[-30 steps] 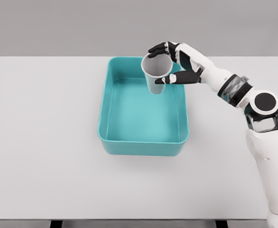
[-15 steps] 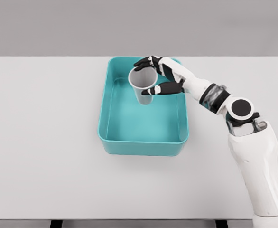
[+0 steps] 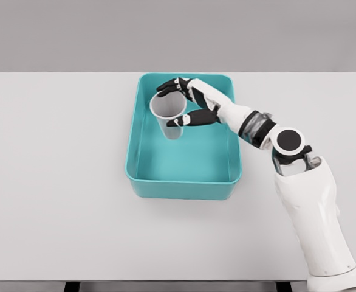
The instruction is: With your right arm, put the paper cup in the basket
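Observation:
A grey paper cup (image 3: 169, 114) stands upright, mouth up, over the inside of the teal basket (image 3: 140, 176), toward its far left part. My right hand (image 3: 179, 103) is shut on the cup, with black fingertips wrapped round its far rim and the thumb against its near side. The white right arm reaches in from the lower right across the basket's right wall. Whether the cup's base touches the basket floor cannot be told. The left arm is out of view.
The basket sits in the middle of a white table (image 3: 56, 182), whose front edge runs along the bottom of the view. A grey wall stands behind the table's far edge.
The right hand has carried the cup leftward and down, from above the basket's far right rim to inside its far left part. The arm has stretched further in.

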Robot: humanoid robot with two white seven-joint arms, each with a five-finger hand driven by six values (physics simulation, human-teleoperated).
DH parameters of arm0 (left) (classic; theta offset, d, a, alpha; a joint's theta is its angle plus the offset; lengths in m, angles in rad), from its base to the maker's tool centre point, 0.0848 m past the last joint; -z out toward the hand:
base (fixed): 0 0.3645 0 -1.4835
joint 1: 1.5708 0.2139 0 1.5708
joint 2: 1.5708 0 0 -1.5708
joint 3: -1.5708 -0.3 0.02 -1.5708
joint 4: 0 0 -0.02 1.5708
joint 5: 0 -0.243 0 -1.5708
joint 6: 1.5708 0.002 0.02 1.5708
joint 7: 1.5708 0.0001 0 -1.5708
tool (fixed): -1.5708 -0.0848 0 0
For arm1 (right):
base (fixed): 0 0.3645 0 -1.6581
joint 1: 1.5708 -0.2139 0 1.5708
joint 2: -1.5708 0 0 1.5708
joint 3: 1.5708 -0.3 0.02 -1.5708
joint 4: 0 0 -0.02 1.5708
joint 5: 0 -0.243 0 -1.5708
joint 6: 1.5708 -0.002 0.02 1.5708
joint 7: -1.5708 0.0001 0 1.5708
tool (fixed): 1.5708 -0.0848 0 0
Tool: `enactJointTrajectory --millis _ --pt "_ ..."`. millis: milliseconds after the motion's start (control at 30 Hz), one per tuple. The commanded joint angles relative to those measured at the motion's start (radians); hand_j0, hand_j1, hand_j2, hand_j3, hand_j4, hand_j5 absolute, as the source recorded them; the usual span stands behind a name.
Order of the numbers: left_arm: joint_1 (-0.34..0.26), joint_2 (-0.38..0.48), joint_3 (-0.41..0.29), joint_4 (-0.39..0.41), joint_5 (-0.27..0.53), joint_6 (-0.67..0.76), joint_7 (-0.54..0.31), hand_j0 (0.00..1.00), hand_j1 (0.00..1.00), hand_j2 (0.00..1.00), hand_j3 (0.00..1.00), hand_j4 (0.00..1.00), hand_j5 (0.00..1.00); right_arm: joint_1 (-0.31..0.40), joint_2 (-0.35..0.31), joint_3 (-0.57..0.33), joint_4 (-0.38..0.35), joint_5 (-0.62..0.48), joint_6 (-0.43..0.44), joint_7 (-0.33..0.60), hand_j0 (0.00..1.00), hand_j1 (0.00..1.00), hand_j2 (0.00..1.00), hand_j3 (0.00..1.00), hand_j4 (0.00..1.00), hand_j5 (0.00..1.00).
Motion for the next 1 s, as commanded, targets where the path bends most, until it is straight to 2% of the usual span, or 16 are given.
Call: enactJointTrajectory --millis 0,533,633,967 --pt "0.0 0.0 0.0 0.0 0.0 0.001 0.0 1.0 1.0 1.0 1.0 1.0 1.0 0.0 0.012 0.01 0.012 0.001 -0.005 0.0 0.66 0.66 0.66 0.66 0.66 0.66" --pt "0.0 0.0 0.0 0.0 0.0 0.001 0.0 1.0 1.0 1.0 1.0 1.0 1.0 0.028 0.028 0.025 0.047 0.017 -0.048 0.0 0.66 0.66 0.66 0.66 0.66 0.66" --pt "0.0 0.0 0.0 0.0 0.0 0.001 0.0 1.0 1.0 1.0 1.0 1.0 1.0 0.028 0.041 0.03 0.073 0.027 -0.06 0.0 0.67 0.67 0.67 0.67 0.67 0.67" --pt "0.0 0.0 0.0 0.0 0.0 -0.001 0.0 1.0 1.0 1.0 1.0 1.0 1.0 0.032 0.051 0.03 0.081 0.037 -0.068 0.0 0.68 0.68 0.68 0.68 0.68 0.68"
